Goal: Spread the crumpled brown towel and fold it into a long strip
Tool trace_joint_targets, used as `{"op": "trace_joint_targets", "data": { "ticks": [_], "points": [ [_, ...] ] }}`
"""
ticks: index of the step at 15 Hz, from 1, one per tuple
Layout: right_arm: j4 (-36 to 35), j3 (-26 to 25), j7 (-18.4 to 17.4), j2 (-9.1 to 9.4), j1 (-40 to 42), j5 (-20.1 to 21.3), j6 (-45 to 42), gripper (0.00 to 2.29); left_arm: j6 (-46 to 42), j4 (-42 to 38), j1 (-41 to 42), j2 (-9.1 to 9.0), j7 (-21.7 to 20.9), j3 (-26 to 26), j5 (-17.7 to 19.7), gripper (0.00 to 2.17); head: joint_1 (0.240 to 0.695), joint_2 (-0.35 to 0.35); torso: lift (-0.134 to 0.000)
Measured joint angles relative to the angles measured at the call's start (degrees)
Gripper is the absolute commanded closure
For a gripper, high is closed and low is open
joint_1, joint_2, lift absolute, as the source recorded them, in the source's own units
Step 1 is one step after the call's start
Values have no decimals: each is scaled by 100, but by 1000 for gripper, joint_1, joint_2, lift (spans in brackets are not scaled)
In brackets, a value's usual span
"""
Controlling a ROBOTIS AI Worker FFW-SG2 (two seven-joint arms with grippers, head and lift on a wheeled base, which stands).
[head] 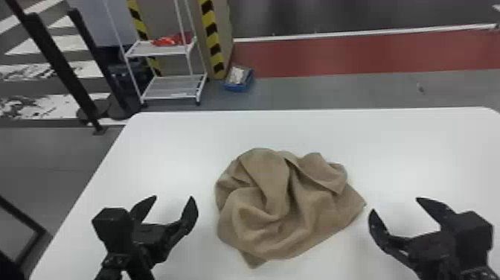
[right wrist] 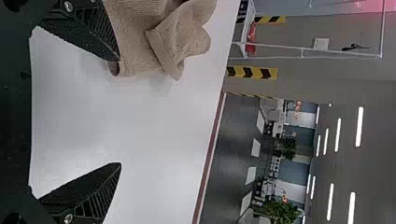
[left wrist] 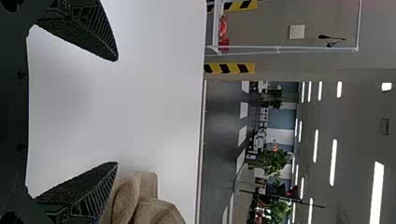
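Observation:
The brown towel [head: 286, 208] lies crumpled in a loose heap on the white table [head: 178, 149], with a pointed corner toward the right and another at the near edge. My left gripper [head: 173, 197] stands open to the left of the towel, nothing between its fingers. To the towel's right, my right gripper [head: 395, 205] is open and empty too. In the left wrist view, the left gripper [left wrist: 117, 112] has the towel [left wrist: 144, 205] beyond one fingertip. The right wrist view has the right gripper [right wrist: 120, 112] spread wide, one finger beside the towel [right wrist: 140, 42].
Beyond the table's far edge stand a white shelf cart [head: 171, 87] and a blue bin [head: 239, 79] on the floor. Black posts [head: 61, 69] rise past the table's left side. Bare tabletop surrounds the towel.

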Motion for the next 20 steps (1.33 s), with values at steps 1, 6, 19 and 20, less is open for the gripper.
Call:
{"op": "trace_joint_targets", "data": {
  "ticks": [1, 6, 19, 20],
  "points": [
    [11, 21, -3, 0, -29, 153, 7, 87, 0, 39, -25, 0, -3, 0, 0, 83, 695, 155, -125],
    [206, 87, -5, 0, -254, 881, 238, 90, 0, 136, -84, 0, -6, -9, 0, 83, 695, 145, -125],
    [1000, 481, -37, 0, -907, 988, -8, 626, -18, 131, -42, 0, -7, 9, 0, 83, 695, 188, -125],
    [1024, 514, -20, 0, -936, 1015, -16, 957, -18, 131, -39, 0, -7, 9, 0, 83, 695, 196, -125]
  ]
}}
